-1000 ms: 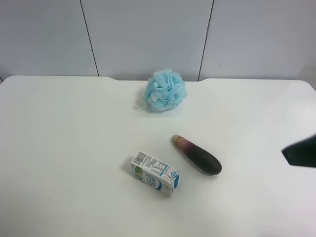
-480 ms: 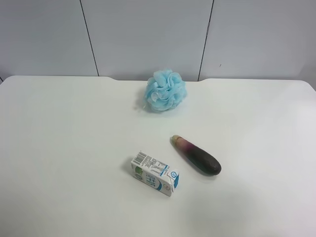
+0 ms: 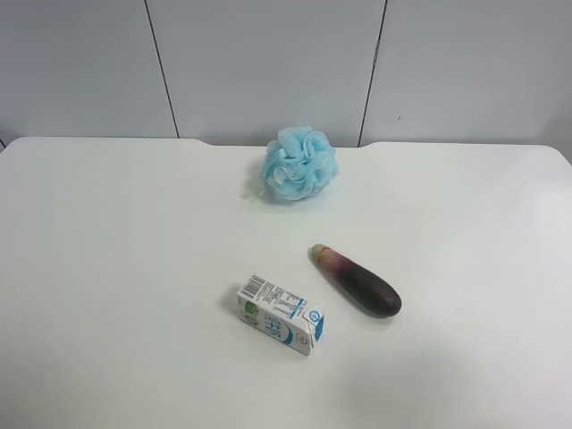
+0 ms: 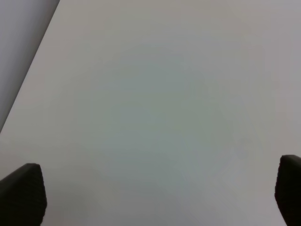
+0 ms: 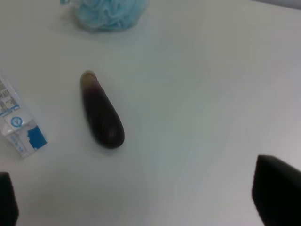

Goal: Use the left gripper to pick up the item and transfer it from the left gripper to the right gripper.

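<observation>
The long slim dark purple eggplant (image 3: 356,281) lies on the white tabletop (image 3: 125,268), just beside the white-and-blue milk carton (image 3: 281,314) and well apart from the fluffy light-blue bath pouf (image 3: 299,163). The left gripper (image 4: 155,207) and the right gripper (image 5: 141,207) both hover with black fingers (image 4: 23,193) spread wide, holding nothing.

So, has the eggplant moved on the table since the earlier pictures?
No. The eggplant lies in the same spot, beside the milk carton and below the blue bath pouf, as before.
</observation>
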Controlling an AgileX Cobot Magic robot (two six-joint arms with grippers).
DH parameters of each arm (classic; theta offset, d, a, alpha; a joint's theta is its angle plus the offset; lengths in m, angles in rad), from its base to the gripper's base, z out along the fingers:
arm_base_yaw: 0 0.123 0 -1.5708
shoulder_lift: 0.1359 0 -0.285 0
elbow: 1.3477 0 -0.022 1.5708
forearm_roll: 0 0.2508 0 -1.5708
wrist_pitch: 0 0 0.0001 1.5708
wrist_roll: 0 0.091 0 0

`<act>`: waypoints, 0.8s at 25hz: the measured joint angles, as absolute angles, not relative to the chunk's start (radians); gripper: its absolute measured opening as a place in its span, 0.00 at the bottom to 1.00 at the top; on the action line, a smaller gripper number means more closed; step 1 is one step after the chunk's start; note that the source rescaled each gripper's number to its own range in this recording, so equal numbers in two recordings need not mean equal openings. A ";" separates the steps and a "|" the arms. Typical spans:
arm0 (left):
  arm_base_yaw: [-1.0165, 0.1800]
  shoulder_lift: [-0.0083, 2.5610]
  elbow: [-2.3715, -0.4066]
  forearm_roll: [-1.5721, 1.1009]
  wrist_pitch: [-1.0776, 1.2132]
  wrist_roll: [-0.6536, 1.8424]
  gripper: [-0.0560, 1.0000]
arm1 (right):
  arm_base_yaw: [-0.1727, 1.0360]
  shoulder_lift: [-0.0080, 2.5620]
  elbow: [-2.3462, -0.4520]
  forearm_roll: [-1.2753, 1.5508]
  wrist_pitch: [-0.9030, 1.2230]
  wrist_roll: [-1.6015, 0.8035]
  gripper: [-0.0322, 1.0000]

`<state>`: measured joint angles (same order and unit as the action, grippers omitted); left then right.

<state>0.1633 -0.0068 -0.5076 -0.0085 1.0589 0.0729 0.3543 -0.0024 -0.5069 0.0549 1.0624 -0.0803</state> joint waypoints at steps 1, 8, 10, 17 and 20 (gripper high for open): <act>0.163 -0.007 -0.508 -0.009 1.059 0.073 0.99 | 0.354 -0.002 -0.507 0.055 1.062 -0.079 1.00; 0.163 -0.007 -0.508 -0.009 1.059 0.073 0.99 | 0.343 -0.002 -0.507 0.055 1.062 -0.079 1.00; 0.163 -0.007 -0.508 -0.009 1.059 0.073 0.99 | 0.312 -0.002 -0.507 0.055 1.062 -0.079 1.00; 0.164 -0.007 -0.508 -0.009 1.059 0.073 0.99 | 0.140 -0.002 -0.507 0.055 1.062 -0.079 1.00; 0.164 -0.007 -0.508 -0.009 1.059 0.073 0.99 | 0.085 -0.002 -0.507 0.055 1.062 -0.079 1.00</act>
